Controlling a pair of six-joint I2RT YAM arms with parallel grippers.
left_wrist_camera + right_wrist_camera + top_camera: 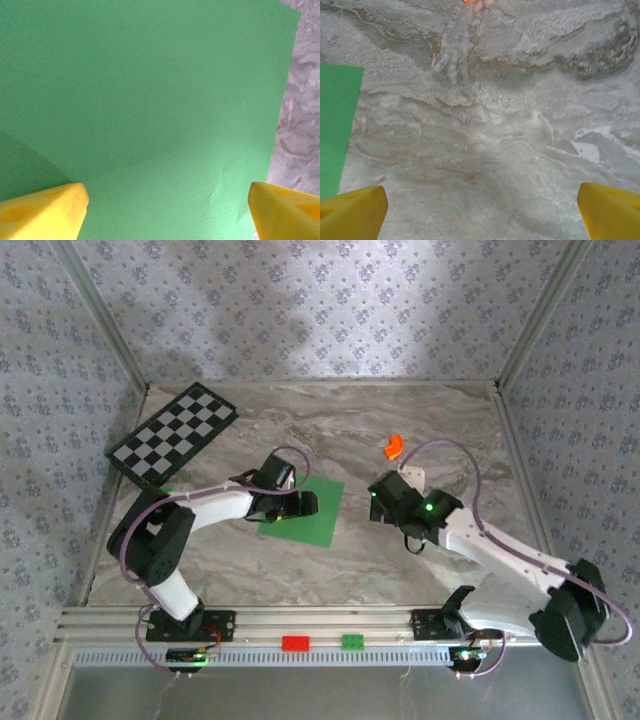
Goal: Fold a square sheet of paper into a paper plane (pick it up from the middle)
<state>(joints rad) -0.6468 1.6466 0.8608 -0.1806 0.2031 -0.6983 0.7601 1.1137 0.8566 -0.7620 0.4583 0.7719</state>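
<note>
Left gripper (pixel 298 505), jaws spread and empty, we note directly above the thin bright green square sheet of paper (pixel 322 520) lying flat beneath it; the likewise open right gripper (pixel 382 500) stands off to its right.

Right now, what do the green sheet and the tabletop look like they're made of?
The square sheet of paper: thin matte paper; even, glare-free green with a faint wrinkle. The tabletop: marble-look surface, grey-beige with brown veins; real stone or printed laminate, I cannot tell.
</note>
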